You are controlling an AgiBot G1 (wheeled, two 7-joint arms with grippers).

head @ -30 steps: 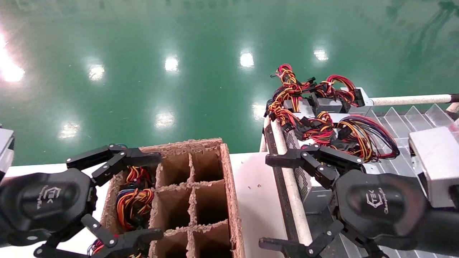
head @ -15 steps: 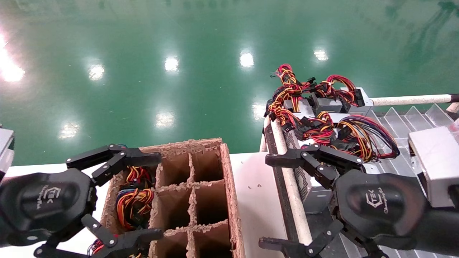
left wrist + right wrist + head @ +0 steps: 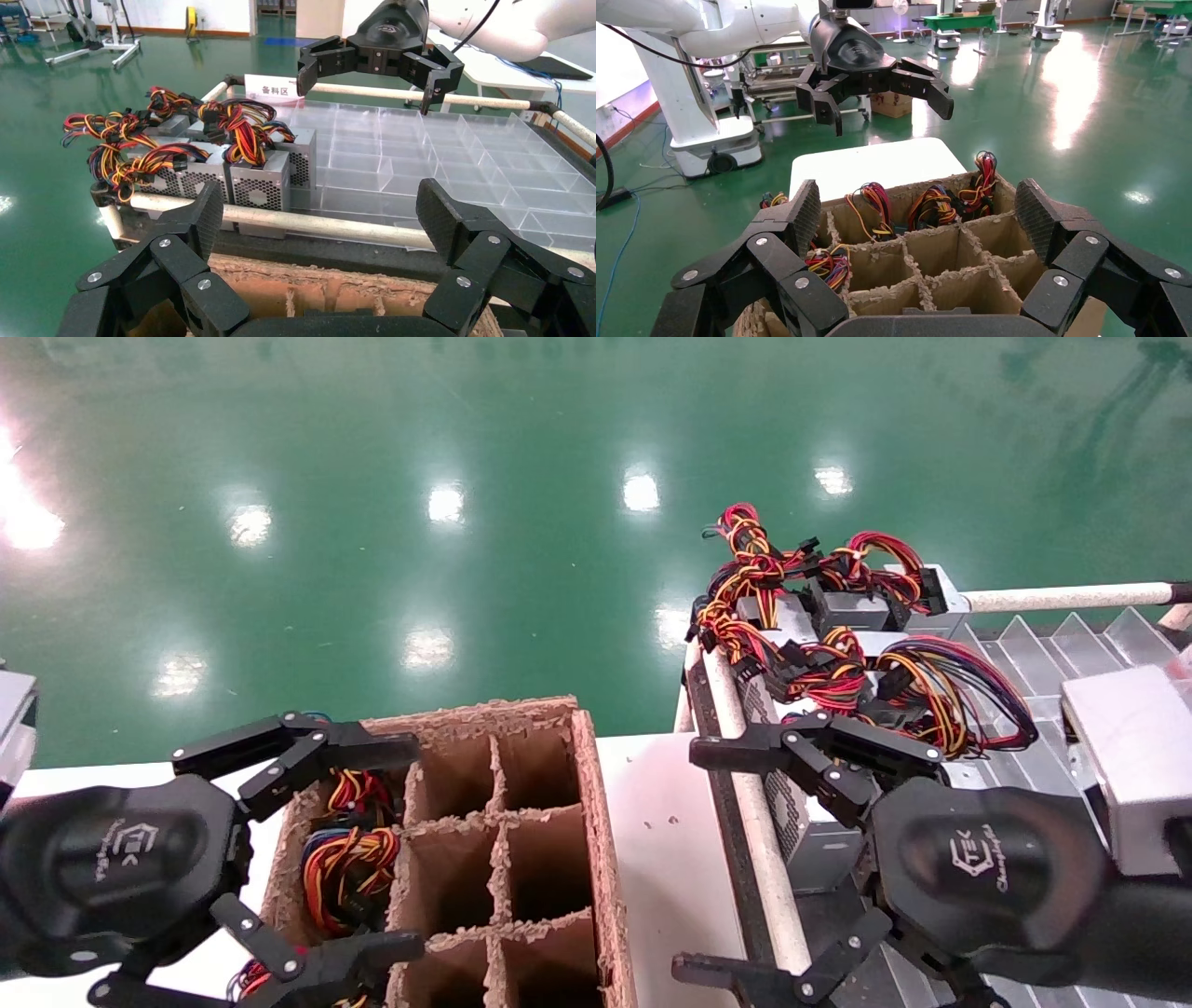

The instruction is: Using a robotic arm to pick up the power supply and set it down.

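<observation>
The white desk (image 3: 652,822) carries a cardboard divider box (image 3: 521,822). To its right, a clear tray (image 3: 1071,649) holds the power supply (image 3: 810,831) among others. The right pincer (image 3: 717,859) hovers wide beside it; the left pincer (image 3: 400,845), wide, hangs over the box.

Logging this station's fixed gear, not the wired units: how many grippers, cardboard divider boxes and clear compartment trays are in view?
Black linked-finger grippers: 2, the left gripper and the right gripper, both open
Brown cardboard divider box: 1
Clear plastic compartment tray: 1
Total: 4
</observation>
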